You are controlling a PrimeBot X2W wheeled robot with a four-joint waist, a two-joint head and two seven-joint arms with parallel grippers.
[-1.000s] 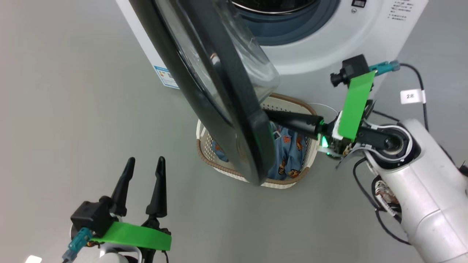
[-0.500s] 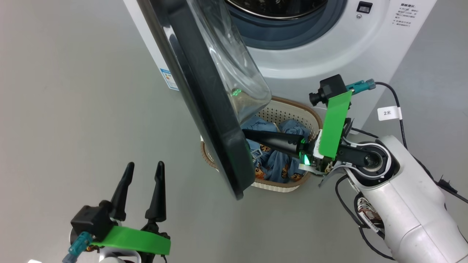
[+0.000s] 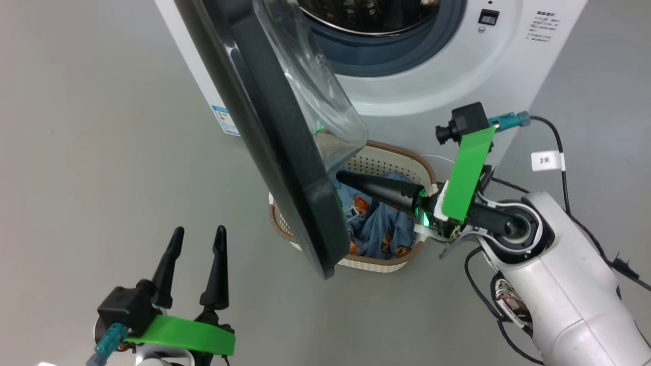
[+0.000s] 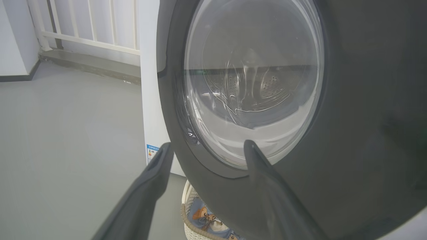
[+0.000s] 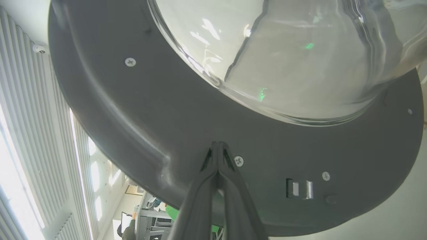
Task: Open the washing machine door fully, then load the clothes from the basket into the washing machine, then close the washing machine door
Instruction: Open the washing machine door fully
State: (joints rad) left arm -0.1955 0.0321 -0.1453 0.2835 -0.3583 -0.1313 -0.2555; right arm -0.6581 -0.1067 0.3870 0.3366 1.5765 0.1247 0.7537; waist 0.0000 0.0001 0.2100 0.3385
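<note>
- Black, glossy and round, the washing machine door [image 3: 277, 152] with its bulging clear glass window [image 3: 315, 86] stands partly swung out from the big white boxy front-loading washing machine [image 3: 432, 76]. Behind it the shiny perforated steel drum [image 3: 366, 12] and the grey rubber gasket [image 3: 391, 56] are uncovered.
- Its lower edge hangs over the left part of the small cream-white perforated plastic basket [image 3: 379, 264] with a brown woven-look rim. This sits on the floor just in front of the machine.
- Bunched inside the basket lie the clothes [image 3: 379, 226], light-blue soft fabric printed with small orange-brown bears.
- Above the basket the right gripper [image 3: 341, 177] reaches across to the door, jaws pressed together with nothing between them. In the right wrist view it meets the door's black inner ring [image 5: 150, 126], just beside a screw [image 5: 238, 161] and below the glass bowl.
- Low at the left of the head view is the left gripper [image 3: 199, 231]. Its jaws are spread wide and hold nothing, well apart from the door and on its outer side.
- Just left of the door, a small blue label [image 3: 224, 119] sits low on the machine.
- Plain grey floor [image 3: 101, 127] lies all around.
</note>
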